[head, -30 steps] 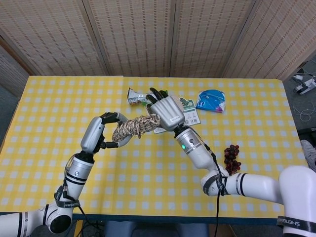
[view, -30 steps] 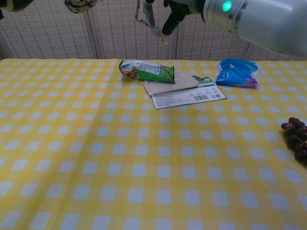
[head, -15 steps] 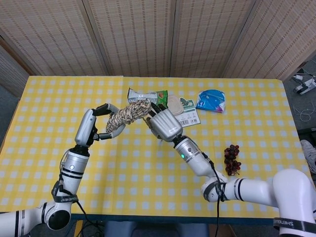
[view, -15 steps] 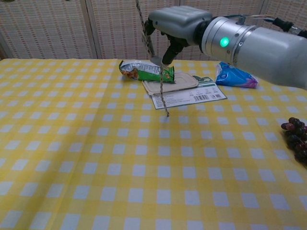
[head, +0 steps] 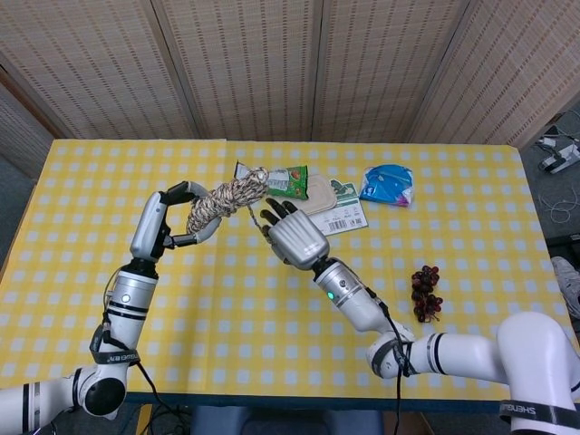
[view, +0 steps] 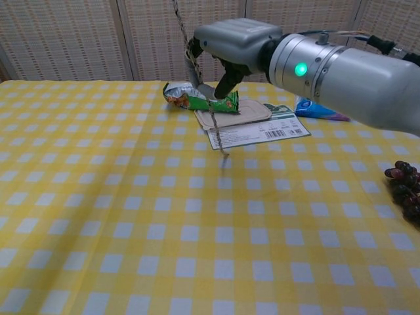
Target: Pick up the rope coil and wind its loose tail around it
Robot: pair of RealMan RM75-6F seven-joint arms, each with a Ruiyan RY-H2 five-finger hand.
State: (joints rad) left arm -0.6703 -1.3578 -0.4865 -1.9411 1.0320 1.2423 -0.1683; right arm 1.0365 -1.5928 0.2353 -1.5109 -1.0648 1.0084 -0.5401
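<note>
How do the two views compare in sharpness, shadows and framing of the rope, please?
Head view: evenly lit and sharp, showing the rope coil whole in the left robot hand. Chest view: the coil is cut off at the top edge; only the loose tail hangs in view, slightly blurred, by the right robot hand. Shadows on the table are faint.

Worktop (head: 109,181) covered in yellow-and-white check cloth. Toward far edge, a green snack packet (view: 200,99), just beside it a flat beige tray (view: 235,114) resting on a white barcoded card (view: 259,134), then a blue pouch (head: 388,184) further right. Bunch of dark grapes (head: 425,291) lies alone near right side, well apart.
</note>
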